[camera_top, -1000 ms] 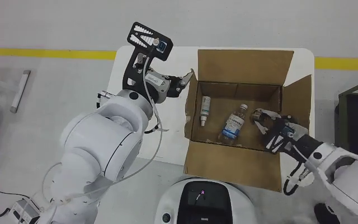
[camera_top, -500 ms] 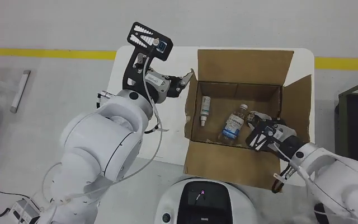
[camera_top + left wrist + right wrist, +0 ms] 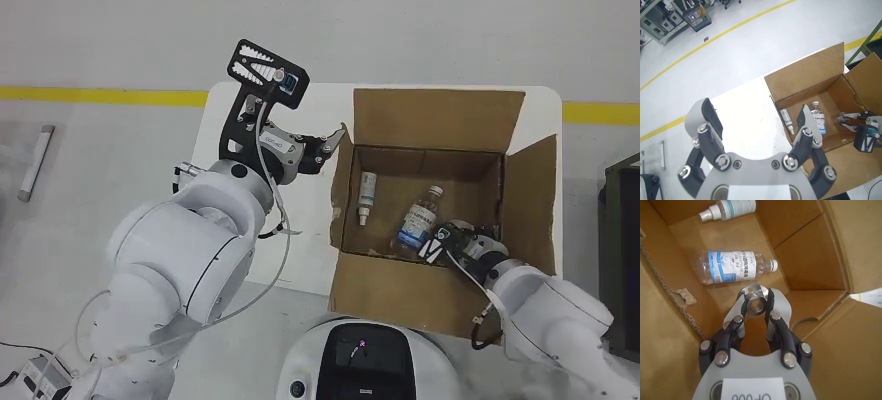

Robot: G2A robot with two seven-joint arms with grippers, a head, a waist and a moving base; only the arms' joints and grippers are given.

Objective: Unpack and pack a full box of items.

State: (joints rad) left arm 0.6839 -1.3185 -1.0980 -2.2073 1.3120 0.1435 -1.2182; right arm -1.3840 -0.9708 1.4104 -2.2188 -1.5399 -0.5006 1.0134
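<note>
An open cardboard box (image 3: 440, 115) stands on the white table (image 3: 310, 250). On its floor lie a small spray bottle (image 3: 367, 197) and a clear bottle (image 3: 418, 222) with a blue and white label. My right gripper (image 3: 755, 300) is down inside the box, shut on a metal flange (image 3: 755, 305) by its hub, just beside the clear bottle (image 3: 728, 267). In the top view the right gripper (image 3: 437, 245) is near the box's front wall. My left gripper (image 3: 755, 111) hangs open and empty over the table, just outside the box's left wall (image 3: 340, 190).
The box's flaps are open on all sides; the right flap (image 3: 530, 190) leans outward. A grey tube (image 3: 35, 160) lies on the floor to the left. A dark rack (image 3: 622, 250) stands past the table's right edge. Bare tabletop (image 3: 745, 117) lies left of the box.
My right gripper has carried the metal flange from the box's right side leftward and toward the front wall, ending beside the clear bottle. The left arm has not moved.
</note>
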